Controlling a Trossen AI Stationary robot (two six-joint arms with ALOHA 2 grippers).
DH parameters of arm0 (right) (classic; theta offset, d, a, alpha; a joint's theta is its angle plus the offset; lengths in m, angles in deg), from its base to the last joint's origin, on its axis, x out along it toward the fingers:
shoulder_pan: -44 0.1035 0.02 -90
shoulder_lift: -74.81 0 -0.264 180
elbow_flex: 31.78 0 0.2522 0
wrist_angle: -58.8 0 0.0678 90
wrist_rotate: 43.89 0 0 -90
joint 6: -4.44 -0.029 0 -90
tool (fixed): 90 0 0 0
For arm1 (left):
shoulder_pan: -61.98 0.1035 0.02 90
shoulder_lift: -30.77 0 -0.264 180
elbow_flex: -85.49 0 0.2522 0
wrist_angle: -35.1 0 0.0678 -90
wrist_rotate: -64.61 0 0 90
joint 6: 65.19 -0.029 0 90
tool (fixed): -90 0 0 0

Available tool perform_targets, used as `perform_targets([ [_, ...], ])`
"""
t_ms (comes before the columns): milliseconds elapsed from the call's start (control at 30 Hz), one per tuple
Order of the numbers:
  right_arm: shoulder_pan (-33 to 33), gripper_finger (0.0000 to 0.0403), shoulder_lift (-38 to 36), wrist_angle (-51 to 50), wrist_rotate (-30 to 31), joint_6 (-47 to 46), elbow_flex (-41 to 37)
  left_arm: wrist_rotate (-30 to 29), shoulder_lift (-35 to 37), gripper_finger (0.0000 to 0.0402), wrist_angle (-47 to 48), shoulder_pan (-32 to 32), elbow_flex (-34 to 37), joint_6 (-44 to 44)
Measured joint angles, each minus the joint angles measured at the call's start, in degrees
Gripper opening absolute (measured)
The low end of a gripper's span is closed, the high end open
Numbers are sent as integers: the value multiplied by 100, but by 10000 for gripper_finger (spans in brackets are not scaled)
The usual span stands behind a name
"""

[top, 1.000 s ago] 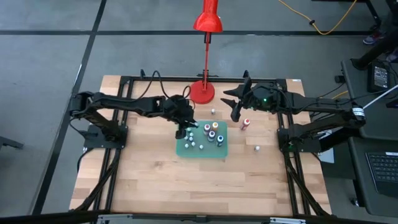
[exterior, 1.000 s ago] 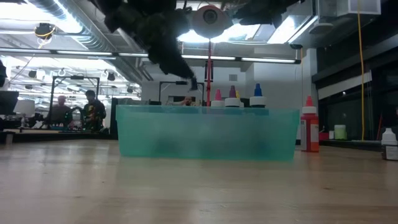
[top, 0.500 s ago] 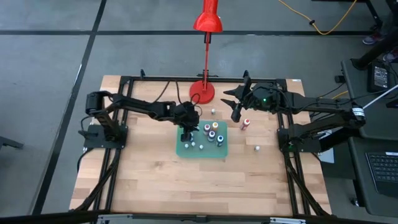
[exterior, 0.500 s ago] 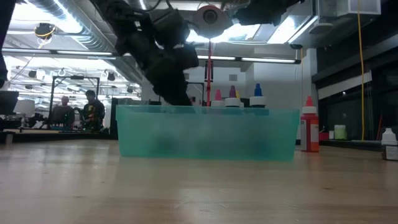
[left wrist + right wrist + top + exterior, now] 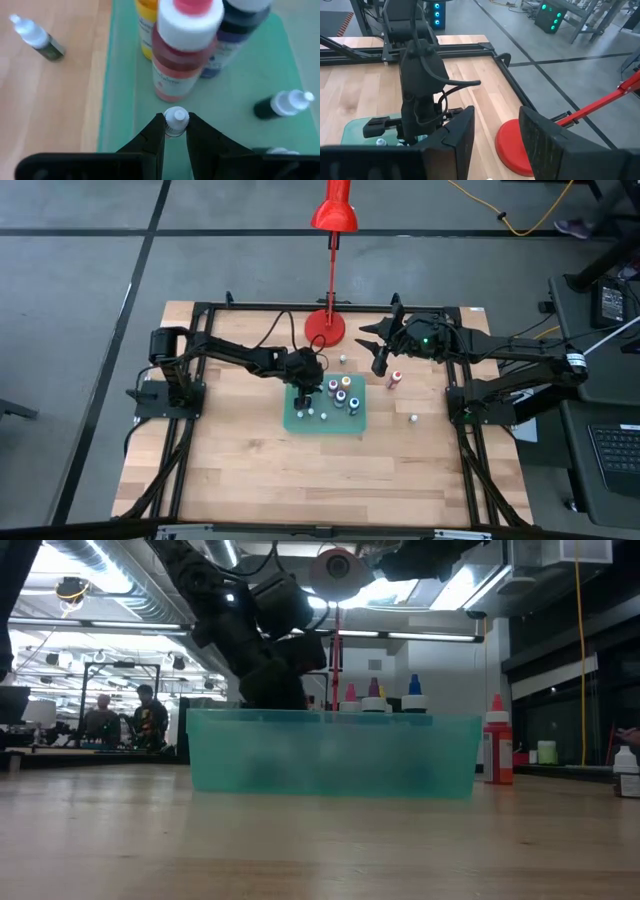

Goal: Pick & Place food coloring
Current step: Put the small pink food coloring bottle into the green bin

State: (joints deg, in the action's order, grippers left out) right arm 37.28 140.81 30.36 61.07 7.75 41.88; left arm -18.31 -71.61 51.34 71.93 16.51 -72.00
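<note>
The food coloring is a set of tiny bottles. Several stand or lie in the green tray point(image 5: 340, 424), among them a red one point(image 5: 182, 55). A red bottle point(image 5: 395, 379) and two tiny ones stand on the wood to the tray's right and far side. My left gripper point(image 5: 300, 396) reaches into the tray's left end, shut on a tiny white-capped bottle point(image 5: 175, 120). In the low view the tray wall point(image 5: 330, 755) hides its fingertips. My right gripper point(image 5: 378, 361) hangs open and empty, high above the table's far right. My left gripper pinches the tiny bottle between its two fingertips point(image 5: 155, 134), just below the white cap point(image 5: 176, 116), which stands out past them. The fingers slant down into the tray from the table's left. I cannot tell whether the bottle's base touches the tray floor.
A red lamp's round base point(image 5: 325, 328) stands at the table's far edge, behind the tray, its pole rising up. Two tiny bottles stand on the wood beside the tray. Bare wood stretches along the near half of the table.
My left gripper has sunk from above the tray's left end down into the tray, tipping steeper, still shut on the tiny bottle. Its fingertips have dropped behind the tray wall in the low view.
</note>
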Motion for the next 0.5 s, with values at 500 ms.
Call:
perform_targets([
  [500, 0, 155, 0, 3, 0, -5, 0, -250, 1, 63, 177, 31, 0, -146],
])
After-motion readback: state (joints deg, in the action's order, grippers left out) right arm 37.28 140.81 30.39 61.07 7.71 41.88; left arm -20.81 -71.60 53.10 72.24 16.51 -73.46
